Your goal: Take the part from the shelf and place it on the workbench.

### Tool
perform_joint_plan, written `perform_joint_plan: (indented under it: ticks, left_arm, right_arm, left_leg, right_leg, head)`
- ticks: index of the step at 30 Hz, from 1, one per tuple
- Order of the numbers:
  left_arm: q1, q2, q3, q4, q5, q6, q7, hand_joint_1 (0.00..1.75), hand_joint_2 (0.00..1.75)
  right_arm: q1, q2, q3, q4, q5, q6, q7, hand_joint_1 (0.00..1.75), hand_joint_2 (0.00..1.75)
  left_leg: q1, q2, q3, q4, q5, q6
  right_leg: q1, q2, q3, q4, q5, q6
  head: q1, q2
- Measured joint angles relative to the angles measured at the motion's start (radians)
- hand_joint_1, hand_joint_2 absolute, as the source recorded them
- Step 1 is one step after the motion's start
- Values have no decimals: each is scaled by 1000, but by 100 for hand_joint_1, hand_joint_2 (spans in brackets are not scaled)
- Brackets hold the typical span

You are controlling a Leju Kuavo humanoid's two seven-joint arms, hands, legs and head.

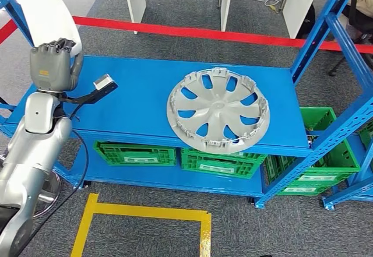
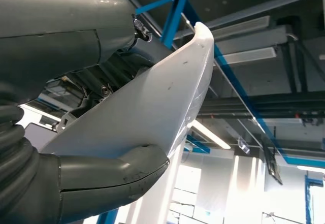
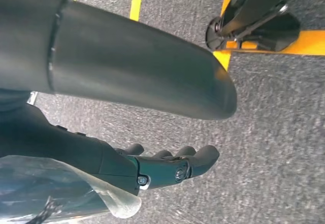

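White plastic part (image 2: 153,107) sits clamped in the robot's raised left hand (image 1: 52,64), up and left of the shelf's silver hubcap (image 1: 218,109); right hand (image 3: 168,168) hangs loose, holding nothing. The one-handed hold could slip as the long panel swings.

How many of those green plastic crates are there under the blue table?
6 that I can make out: one on the left, two in the middle, two stacked at the right end, and an edge of another far right. More may be hidden.
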Motion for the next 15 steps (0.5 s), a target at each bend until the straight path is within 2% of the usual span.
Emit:
perform_joint_plan:
  ticks: [1, 3, 4, 5, 8, 10, 11, 13, 14, 15]
  left_arm:
    - [0, -1, -3, 3, 0, 0, -2, 175, 175]
    - [-1, -3, -10, 8, -2, 0, -5, 175, 175]
    - [-2, -4, -13, 9, -4, 0, -6, 175, 175]
    - [-4, -6, -16, 11, -7, 0, -7, 175, 175]
    - [-5, -8, -24, 15, -13, -1, -8, 175, 175]
    - [-7, -9, -29, 18, -14, -1, -10, 175, 175]
    - [-8, -11, -33, 20, -14, -1, -12, 175, 175]
    - [-8, -15, -44, 24, -14, -1, -14, 175, 175]
    - [-6, -18, -49, 26, -14, -1, -15, 175, 175]
    - [-5, -20, -53, 28, -13, -2, -16, 175, 175]
  right_arm:
    - [0, 0, -1, 0, 0, 0, 1, 0, 0]
    - [-2, 0, -3, 0, 0, 0, 3, 0, 0]
    - [-2, 0, -3, 0, 0, 0, 4, 0, 0]
    - [-3, 0, -4, 0, 0, 0, 4, 0, 0]
    - [-4, 2, -4, 0, 0, 1, 7, 0, 0]
    - [-5, 3, -4, 0, 0, 1, 9, 0, 0]
    - [-5, 4, -4, 0, 1, 1, 9, 0, 0]
    - [-5, 4, -5, 0, 1, 1, 9, 0, 0]
    - [-4, 4, -5, 0, 1, 1, 9, 0, 0]
    - [-4, 4, -5, 0, 2, 1, 10, 0, 0]
  left_leg:
    - [0, 0, 0, 2, -1, -1]
    - [1, -2, -1, 9, -7, -7]
    - [0, -3, -6, 15, -10, -12]
    - [0, -4, -11, 20, -11, -17]
    - [-1, -7, -28, 31, -10, -31]
    - [0, 9, -43, 56, -35, -42]
    - [1, 20, -60, 95, -64, -49]
    - [7, 36, -106, 221, -133, -59]
    - [9, 37, -126, 278, -155, -62]
    - [11, 38, -133, 307, -158, -65]
  right_leg:
    - [0, 0, 1, -16, 29, 0]
    - [0, 3, 46, -134, 107, -5]
    - [1, 7, 71, -188, 131, -8]
    - [1, 11, 87, -224, 143, -11]
    - [3, 9, 93, -245, 139, -21]
    - [-1, 2, 90, -257, 139, -34]
    - [-3, -2, 88, -262, 141, -41]
    - [-1, -9, 83, -263, 147, -51]
    - [0, -13, 80, -263, 149, -52]
    - [0, -17, 76, -262, 152, -53]
  head:
    - [0, 0]
    - [0, 0]
    - [0, 0]
    - [0, 0]
    - [1, 0]
    - [-3, 0]
    - [-7, 0]
    - [-14, 0]
    - [-14, 0]
    - [-15, 0]
